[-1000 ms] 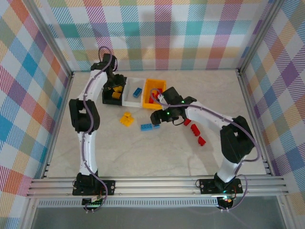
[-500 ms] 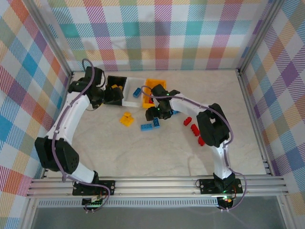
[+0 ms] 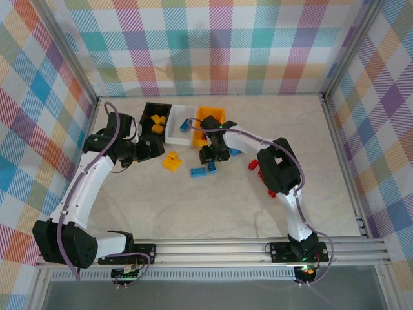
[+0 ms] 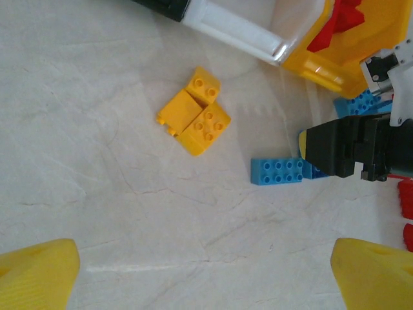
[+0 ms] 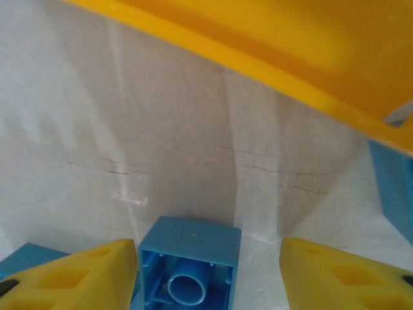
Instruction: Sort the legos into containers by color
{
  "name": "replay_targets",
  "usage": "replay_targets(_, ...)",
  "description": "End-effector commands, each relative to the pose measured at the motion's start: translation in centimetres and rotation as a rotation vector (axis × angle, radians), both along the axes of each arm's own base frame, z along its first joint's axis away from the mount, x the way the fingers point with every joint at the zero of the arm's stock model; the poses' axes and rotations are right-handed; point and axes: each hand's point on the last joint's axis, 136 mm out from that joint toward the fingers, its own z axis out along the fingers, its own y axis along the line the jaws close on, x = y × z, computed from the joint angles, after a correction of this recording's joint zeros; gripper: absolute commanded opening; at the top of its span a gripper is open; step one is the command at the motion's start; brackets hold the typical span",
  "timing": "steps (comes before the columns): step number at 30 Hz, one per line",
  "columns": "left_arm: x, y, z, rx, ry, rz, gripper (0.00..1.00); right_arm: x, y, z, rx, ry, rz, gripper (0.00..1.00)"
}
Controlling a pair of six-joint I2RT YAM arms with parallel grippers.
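A blue brick [image 5: 190,258] lies on the table [image 5: 129,129] hollow side up, between the yellow fingers [image 5: 71,274] of the right gripper [image 5: 208,248]. The fingers stand apart. One looks to touch the brick's side, though this close view leaves that unsure, and the other is clear of it. Just beyond the brick runs the wall of the orange bin [image 5: 258,45].

From above, the right gripper [image 3: 210,155] sits low, just in front of the orange bin [image 3: 213,111], which holds red bricks [image 4: 335,26]. To that bin's left, side by side in a row, are the white bin [image 3: 177,129] with a blue piece [image 3: 186,124] in it and the black bin [image 3: 147,106] with yellow pieces [image 3: 157,119].

On the table in front of the bins lie a cluster of yellow bricks [image 4: 193,111] and a long blue brick [image 4: 277,171], the latter just beside the right gripper. Loose red bricks [image 3: 252,165] lie farther right, beside the right arm.

The left gripper [image 3: 155,150] hovers just left of the yellow cluster. Its wrist view shows its fingers [image 4: 39,278] spread wide with nothing between them.
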Motion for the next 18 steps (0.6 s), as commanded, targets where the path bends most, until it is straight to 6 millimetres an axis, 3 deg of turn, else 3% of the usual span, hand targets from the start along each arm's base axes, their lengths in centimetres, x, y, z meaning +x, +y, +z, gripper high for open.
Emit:
replay_targets(1,-0.5,-0.2,0.5,-0.02,-0.021,-0.001,1.0,-0.6,-0.2,-0.8,-0.053,0.019,0.011,0.56)
replay_targets(11,-1.0,0.2,0.2,-0.002,-0.015,0.001,1.0,-0.1,0.2,-0.7,-0.051,0.006,0.021,0.35)
replay_targets(15,-0.9,0.0,0.3,-0.011,-0.019,0.0,1.0,0.3,0.7,1.6,-0.016,-0.034,0.028,0.33)
replay_targets(18,-0.8,-0.3,0.0,-0.037,-0.013,0.007,1.0,0.6,1.9,4.9,0.075,-0.076,0.026,0.32)
